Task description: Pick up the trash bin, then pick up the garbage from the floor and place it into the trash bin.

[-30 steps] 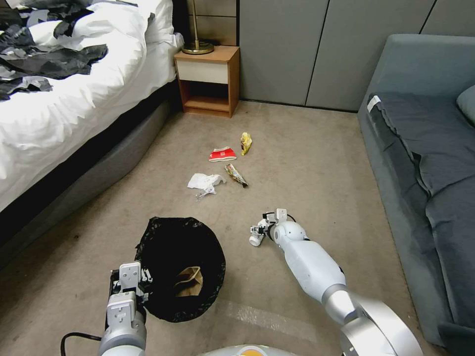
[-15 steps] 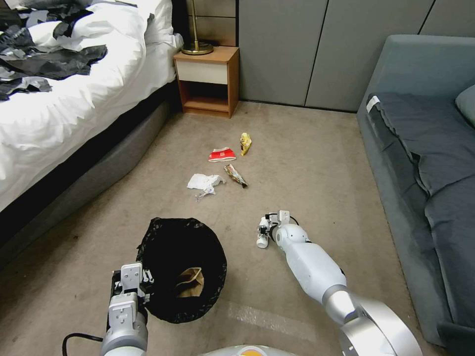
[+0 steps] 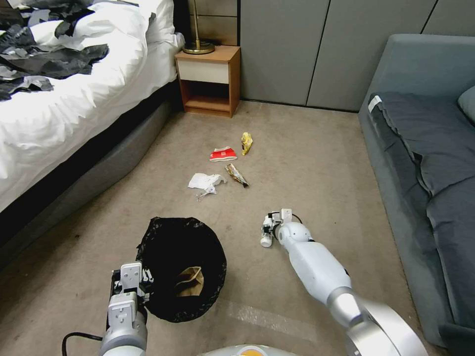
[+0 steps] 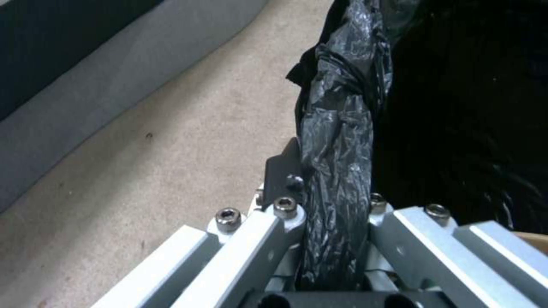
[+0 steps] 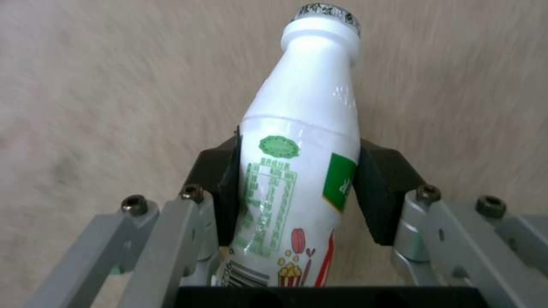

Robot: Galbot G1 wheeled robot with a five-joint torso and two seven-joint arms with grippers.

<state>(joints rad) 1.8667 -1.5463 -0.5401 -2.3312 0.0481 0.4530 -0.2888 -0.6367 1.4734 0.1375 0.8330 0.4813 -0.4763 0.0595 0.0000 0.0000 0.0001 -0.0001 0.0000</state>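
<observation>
Head view: trash bin (image 3: 181,268) sits at 7 o'clock on the floor (image 3: 307,163), a brown paper bag (image 3: 191,281) inside; left gripper (image 3: 129,283) at its rim. Right gripper (image 3: 267,232) at 5 o'clock holds a small white bottle (image 3: 266,241). Tissue (image 3: 205,182), red-and-white packet (image 3: 222,155), yellow wrapper (image 3: 246,142) and dark wrapper (image 3: 236,175) lie near centre. Left wrist view: jaws clamped on the bin's bagged rim (image 4: 337,141). Right wrist view: jaws closed on the bottle body.

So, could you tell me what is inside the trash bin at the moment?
A brown paper bag lies inside the trash bin. The black liner hides whatever sits beneath it.
</observation>
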